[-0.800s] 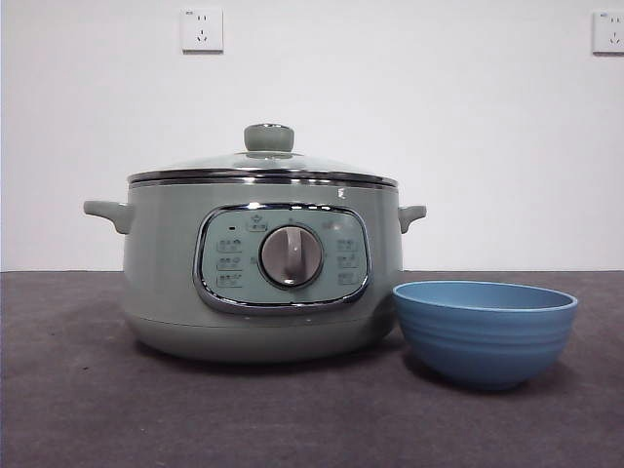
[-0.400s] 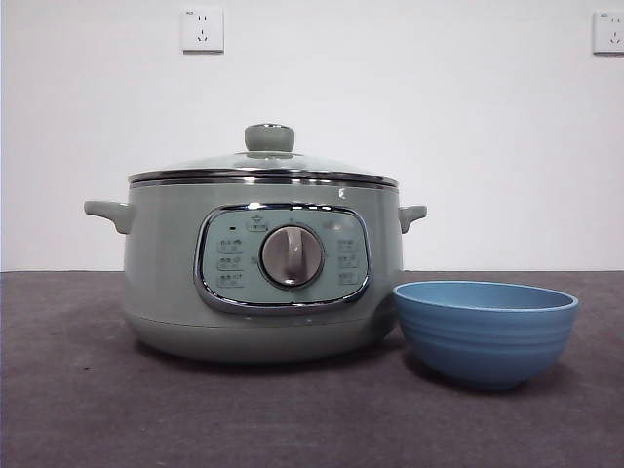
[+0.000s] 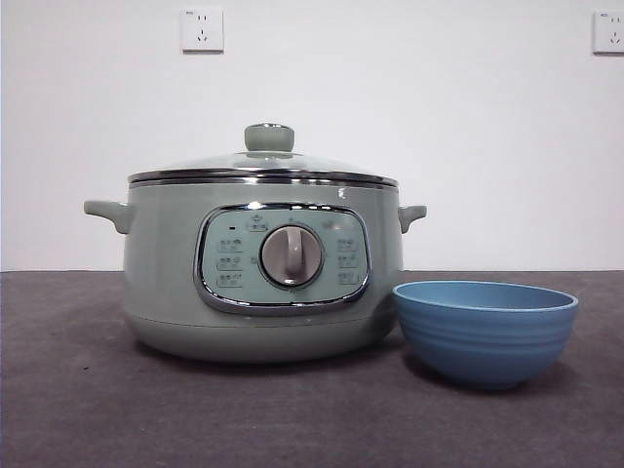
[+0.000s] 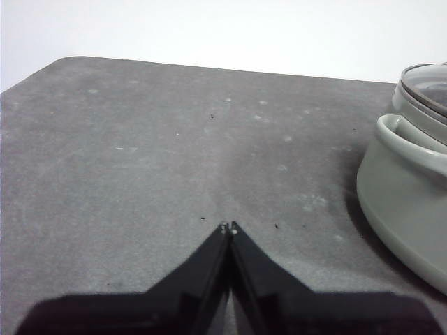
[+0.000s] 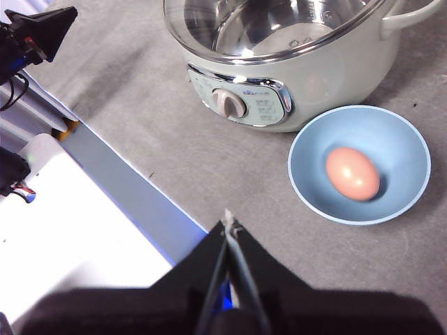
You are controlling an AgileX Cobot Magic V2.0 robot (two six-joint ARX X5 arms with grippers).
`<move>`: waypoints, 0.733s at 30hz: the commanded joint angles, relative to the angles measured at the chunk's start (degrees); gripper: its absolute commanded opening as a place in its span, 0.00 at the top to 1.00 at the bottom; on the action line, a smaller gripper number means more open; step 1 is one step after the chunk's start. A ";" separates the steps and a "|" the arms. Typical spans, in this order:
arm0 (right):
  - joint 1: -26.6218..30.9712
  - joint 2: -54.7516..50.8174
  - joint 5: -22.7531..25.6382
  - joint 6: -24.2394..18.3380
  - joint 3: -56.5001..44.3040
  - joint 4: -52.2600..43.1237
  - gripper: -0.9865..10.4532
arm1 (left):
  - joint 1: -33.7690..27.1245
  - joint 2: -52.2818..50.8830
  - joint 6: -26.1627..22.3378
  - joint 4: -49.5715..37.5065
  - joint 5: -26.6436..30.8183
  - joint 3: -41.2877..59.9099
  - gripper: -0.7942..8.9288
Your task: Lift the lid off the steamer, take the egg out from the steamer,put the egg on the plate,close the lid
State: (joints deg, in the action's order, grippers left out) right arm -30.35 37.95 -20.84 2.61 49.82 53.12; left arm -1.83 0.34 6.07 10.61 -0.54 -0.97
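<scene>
The pale green steamer (image 3: pixel 263 268) stands on the dark table, and its glass lid (image 3: pixel 265 161) with the green knob rests closed on top. Right of it sits the blue plate (image 3: pixel 485 331), a deep bowl. From above, the right wrist view shows the steamer (image 5: pixel 293 77), the lid (image 5: pixel 272 24) and the brown egg (image 5: pixel 353 173) lying inside the plate (image 5: pixel 307 157). My right gripper (image 5: pixel 228 225) hangs shut and empty, high over the table's near edge. My left gripper (image 4: pixel 228 227) is shut and empty over bare table, apart from the steamer (image 4: pixel 408 188).
Two wall sockets (image 3: pixel 202 29) sit on the white wall behind. A white surface with a blue edge (image 5: pixel 84 230) lies beside the table, with dark equipment (image 5: pixel 31 35) near it.
</scene>
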 commanded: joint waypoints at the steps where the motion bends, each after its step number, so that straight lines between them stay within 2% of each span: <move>1: -0.09 -0.09 0.15 0.35 0.17 -0.31 0.91 | -0.15 -0.22 0.17 -0.13 0.33 0.81 0.92; 9: -0.09 -0.09 0.22 -0.37 0.17 -0.31 0.91 | -0.15 -0.22 0.17 -0.13 0.35 0.81 0.92; 12: -0.09 -0.09 2.01 -10.12 0.17 -0.33 0.91 | -0.15 -0.22 0.17 -0.15 0.33 0.81 0.92; 14: -0.09 -0.28 4.04 -14.38 0.17 -0.26 0.91 | -0.15 -0.22 0.17 -0.15 0.33 0.81 0.92; 18: 1.07 -1.86 6.40 -14.69 0.17 -0.28 0.91 | -0.15 -0.22 0.17 -0.15 0.35 0.81 0.92; 22: 7.32 -5.20 5.84 -15.04 0.17 -0.52 0.91 | -0.15 -0.22 0.17 -0.15 0.35 0.81 0.92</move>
State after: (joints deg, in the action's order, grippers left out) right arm -24.21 33.32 -14.98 -11.42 49.82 53.06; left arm -1.83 0.34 6.07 10.61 -0.51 -0.97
